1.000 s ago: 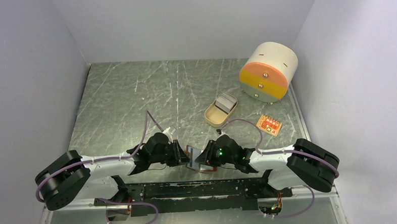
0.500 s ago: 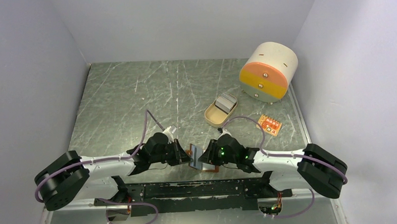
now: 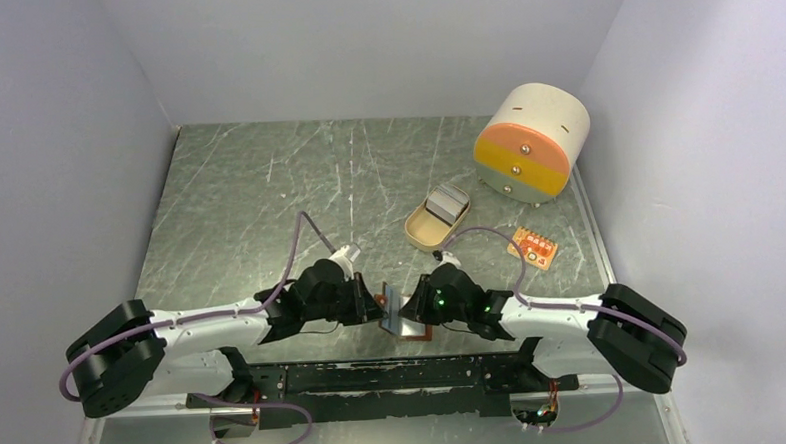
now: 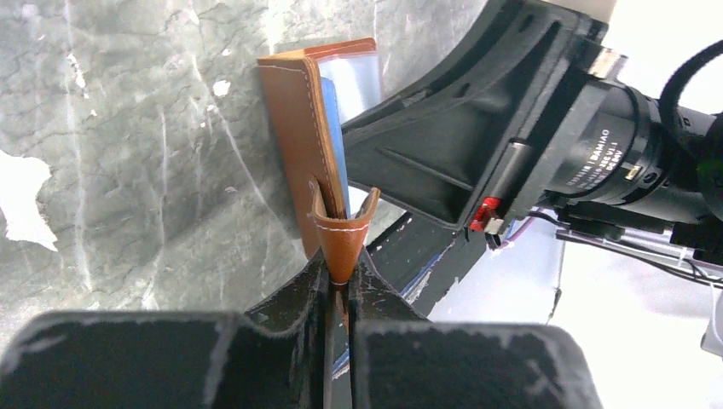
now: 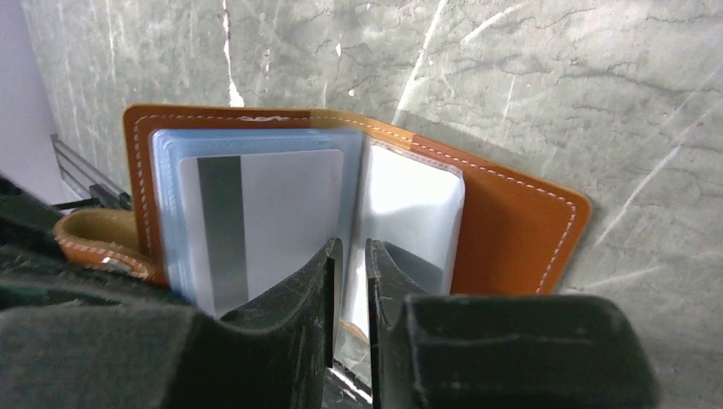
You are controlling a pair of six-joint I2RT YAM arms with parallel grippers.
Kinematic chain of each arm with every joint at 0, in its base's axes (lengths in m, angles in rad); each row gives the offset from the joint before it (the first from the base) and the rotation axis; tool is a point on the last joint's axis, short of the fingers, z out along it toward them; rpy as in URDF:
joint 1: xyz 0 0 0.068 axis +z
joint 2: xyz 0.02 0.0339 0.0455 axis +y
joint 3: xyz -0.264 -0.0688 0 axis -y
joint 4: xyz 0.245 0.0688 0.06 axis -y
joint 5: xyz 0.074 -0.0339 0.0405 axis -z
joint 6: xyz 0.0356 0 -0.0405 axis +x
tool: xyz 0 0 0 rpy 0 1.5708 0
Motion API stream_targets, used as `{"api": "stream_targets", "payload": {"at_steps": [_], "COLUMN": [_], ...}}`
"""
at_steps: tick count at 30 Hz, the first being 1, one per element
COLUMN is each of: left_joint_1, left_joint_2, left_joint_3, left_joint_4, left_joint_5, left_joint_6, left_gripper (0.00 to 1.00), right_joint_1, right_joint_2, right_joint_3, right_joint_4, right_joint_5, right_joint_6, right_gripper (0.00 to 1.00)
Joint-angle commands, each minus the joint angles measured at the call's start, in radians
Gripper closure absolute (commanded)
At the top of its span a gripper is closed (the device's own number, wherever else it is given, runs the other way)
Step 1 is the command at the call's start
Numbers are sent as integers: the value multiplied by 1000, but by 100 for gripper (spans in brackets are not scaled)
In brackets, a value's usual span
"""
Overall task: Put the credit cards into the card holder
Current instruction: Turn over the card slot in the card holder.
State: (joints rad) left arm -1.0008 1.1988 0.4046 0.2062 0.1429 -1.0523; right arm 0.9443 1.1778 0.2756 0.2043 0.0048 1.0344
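From above, both arms meet at the lower centre of the frame. The left claw (image 3: 376, 305) and right claw (image 3: 411, 307) face each other over the brown card holder (image 3: 397, 320), which stands on edge on the counter (image 3: 248, 208) between them. The credit cards (image 3: 449, 202) lie as a short grey-white stack in the tan oval dish (image 3: 421, 229), above and slightly right of the claws. The stack's long axis runs diagonally along the dish, toward the drum-shaped drawer box (image 3: 531, 144) at upper right. The right arm looks the nearer one for fetching a card. A small orange board (image 3: 532, 246) lies right of the dish.

In the left wrist view, the left claw (image 4: 339, 277) is pinched shut on the snap strap (image 4: 343, 234) of the card holder (image 4: 294, 128), which stands up the frame with its blue lining turned toward the right arm's black housing.

In the right wrist view, the card holder (image 5: 520, 230) lies spread open across the middle, its clear blue sleeves (image 5: 409, 204) fanned out. A striped card (image 5: 264, 204) already sits in the left sleeve. The right claw (image 5: 349, 264) is narrow, its fingers almost together at the fold between the sleeves. I cannot tell whether they grip a leaf. The strap shows at left.
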Motion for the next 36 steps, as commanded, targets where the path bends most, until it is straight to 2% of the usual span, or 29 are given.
{"api": "stream_targets", "payload": {"at_steps": [1, 11, 18, 23, 28, 32, 36], "left_joint_1": [-30, -32, -32, -32, -30, -31, -30], "left_joint_2": [13, 68, 67, 72, 97, 111, 111], "left_joint_3": [66, 48, -1, -32, -42, -28, 21], "left_joint_4": [-22, 84, 227, 305, 361, 319, 119], "left_joint_5": [-33, 22, 68, 89, 109, 90, 5], "left_joint_6": [51, 47, 51, 49, 46, 41, 32], "left_gripper": [91, 90, 87, 91, 89, 91, 91], "right_joint_1": [-4, -4, -4, -4, -4, -5, -4], "right_joint_2": [50, 81, 85, 79, 72, 60, 8], "right_joint_3": [31, 21, 6, -1, -6, -5, 25], "right_joint_4": [23, 55, 73, 79, 83, 72, -10], "right_joint_5": [10, -5, -12, -14, -16, -14, 8], "right_joint_6": [-27, -24, -15, -9, -4, -4, -21], "right_gripper": [80, 81, 81, 81, 81, 81, 78]}}
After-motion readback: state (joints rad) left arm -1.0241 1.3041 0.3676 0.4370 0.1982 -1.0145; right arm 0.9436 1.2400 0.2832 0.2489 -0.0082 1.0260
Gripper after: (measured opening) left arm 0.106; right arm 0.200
